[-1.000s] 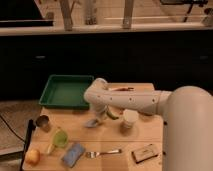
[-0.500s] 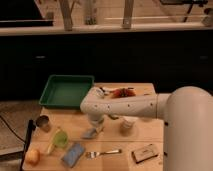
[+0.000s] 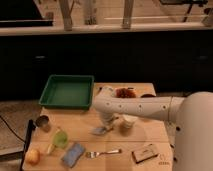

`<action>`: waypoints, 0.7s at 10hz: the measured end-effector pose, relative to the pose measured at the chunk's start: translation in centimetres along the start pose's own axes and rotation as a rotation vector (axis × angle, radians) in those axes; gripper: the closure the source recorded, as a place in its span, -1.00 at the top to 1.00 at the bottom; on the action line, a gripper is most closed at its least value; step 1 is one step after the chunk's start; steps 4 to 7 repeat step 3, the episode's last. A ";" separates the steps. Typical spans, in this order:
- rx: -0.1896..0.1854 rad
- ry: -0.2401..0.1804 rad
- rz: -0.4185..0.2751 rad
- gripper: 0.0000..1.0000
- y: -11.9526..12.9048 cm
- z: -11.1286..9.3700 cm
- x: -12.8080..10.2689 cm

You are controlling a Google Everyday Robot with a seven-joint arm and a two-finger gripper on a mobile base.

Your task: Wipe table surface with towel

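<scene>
The towel (image 3: 101, 130) is a small grey-blue cloth lying crumpled on the wooden table (image 3: 150, 131) near its middle. My gripper (image 3: 106, 123) points down at the end of the white arm (image 3: 135, 106), which reaches in from the right. It is shut on the towel's upper right part and presses it onto the table top. The gripper hides part of the towel.
A white cup (image 3: 127, 125) stands just right of the gripper. A green tray (image 3: 67, 91) is at the back left and a red-filled bowl (image 3: 123, 93) at the back. In front are a metal cup (image 3: 43, 122), a green glass (image 3: 60, 138), an orange fruit (image 3: 33, 156), a blue sponge (image 3: 73, 154), a fork (image 3: 102, 152) and a wooden block (image 3: 146, 152).
The gripper and towel have moved toward the table's front and then a little to the right, closer to the white cup. The arm has dropped lower over the table.
</scene>
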 end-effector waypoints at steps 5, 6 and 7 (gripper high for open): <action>0.020 0.005 0.008 -1.00 -3.0 -0.7 0.9; 0.020 0.005 0.008 -1.00 -3.0 -0.7 0.9; 0.020 0.005 0.008 -1.00 -3.0 -0.7 0.9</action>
